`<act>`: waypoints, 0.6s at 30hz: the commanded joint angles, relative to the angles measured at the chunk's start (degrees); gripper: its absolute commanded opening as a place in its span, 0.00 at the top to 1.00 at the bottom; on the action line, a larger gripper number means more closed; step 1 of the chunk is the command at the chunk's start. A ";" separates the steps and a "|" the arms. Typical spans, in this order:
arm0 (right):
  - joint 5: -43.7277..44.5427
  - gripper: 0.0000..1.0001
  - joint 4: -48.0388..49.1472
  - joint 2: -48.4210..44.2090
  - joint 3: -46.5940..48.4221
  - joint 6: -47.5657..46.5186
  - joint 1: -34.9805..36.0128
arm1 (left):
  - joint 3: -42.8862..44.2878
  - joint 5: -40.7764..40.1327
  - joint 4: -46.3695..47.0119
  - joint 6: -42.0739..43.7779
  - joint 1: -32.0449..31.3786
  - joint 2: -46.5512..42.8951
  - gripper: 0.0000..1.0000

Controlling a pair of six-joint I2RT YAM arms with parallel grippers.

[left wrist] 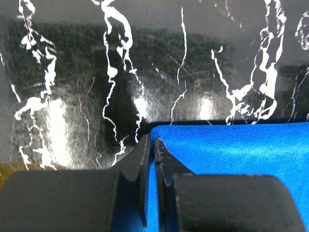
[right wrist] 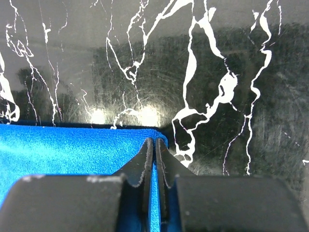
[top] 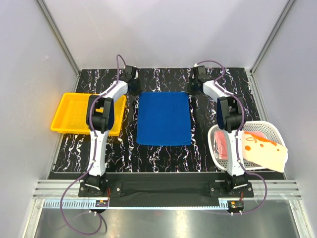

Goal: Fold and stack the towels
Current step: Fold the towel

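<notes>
Fold 1 barely begun, 0 towels stacked.
The blue towel lies flat mid-table; left gripper and right gripper each pinch 1 far corner. Other towels sit in the basket, unfolded.

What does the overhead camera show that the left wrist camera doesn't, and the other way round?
Only the overhead view: both arms, the yellow tray, the white basket holding more cloths, and the whole blue towel. Only the left wrist view: the left gripper close up, jaws pinched on a towel corner. Both: the blue towel and the black marbled table.
</notes>
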 commanded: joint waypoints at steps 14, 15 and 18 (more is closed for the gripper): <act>-4.06 1.00 5.39 -5.54 1.41 -0.28 -1.43 | 0.07 7.04 8.75 -0.57 1.79 -7.17 1.00; -4.06 1.00 5.65 -6.59 0.97 -0.19 -1.43 | -0.54 7.48 9.01 -0.57 1.79 -7.52 1.00; -4.23 1.00 6.27 -8.70 -1.22 -0.10 -1.43 | -2.81 7.48 9.80 -0.92 1.79 -9.81 1.00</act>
